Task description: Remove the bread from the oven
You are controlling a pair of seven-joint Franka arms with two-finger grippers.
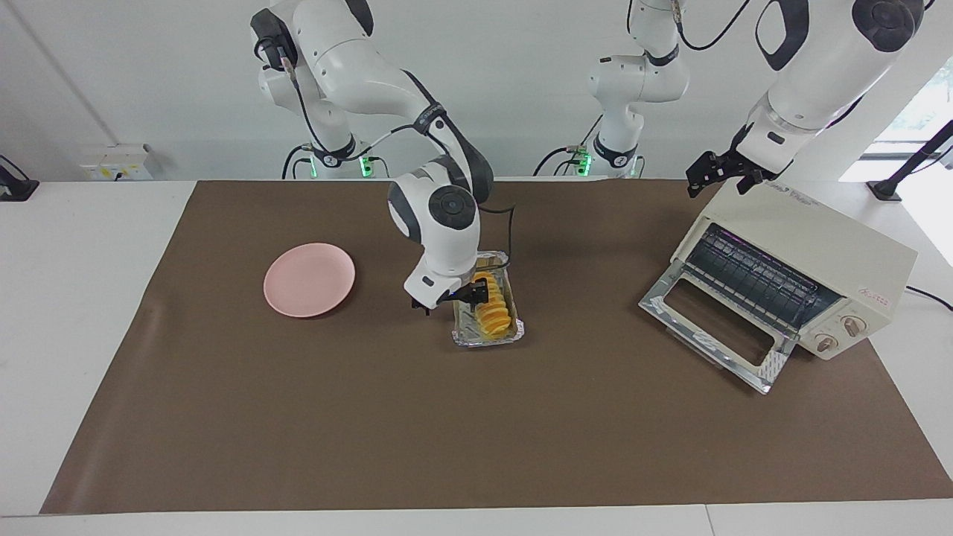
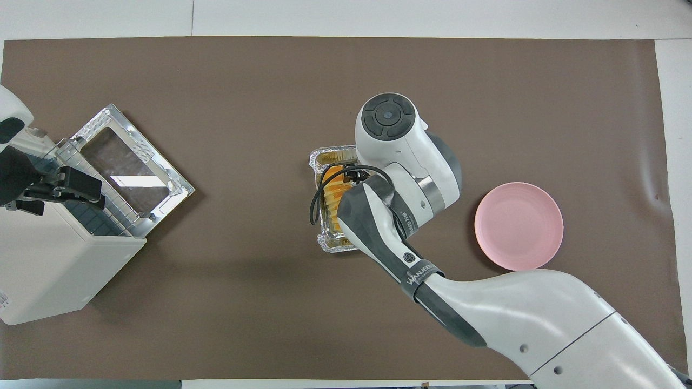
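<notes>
Two arms work over a brown mat (image 1: pixel 476 417). In the facing view the right gripper (image 1: pixel 451 295) is low over the foil tray (image 1: pixel 488 339) at mid-table, its jaws spread wide, one finger (image 1: pixel 475 293) against the bread (image 1: pixel 493 311) and the other outside the tray wall; nothing is gripped. The bread lies in the tray, well apart from the oven (image 1: pixel 819 253), which stands at the left arm's end with its door (image 1: pixel 715 331) dropped open and its rack bare. The left gripper (image 1: pixel 718 173) hangs above the oven's top edge, jaws wide and holding nothing. A pink plate (image 1: pixel 309 279) sits toward the right arm's end. In the overhead view the right arm covers most of the tray (image 2: pixel 330 156), so only a strip of bread (image 2: pixel 332 189) shows. The left gripper (image 2: pixel 65 186) is over the oven's (image 2: pixel 48 270) opening, beside the door (image 2: pixel 130 167). The plate (image 2: pixel 519 226) lies clear of the arm.
</notes>
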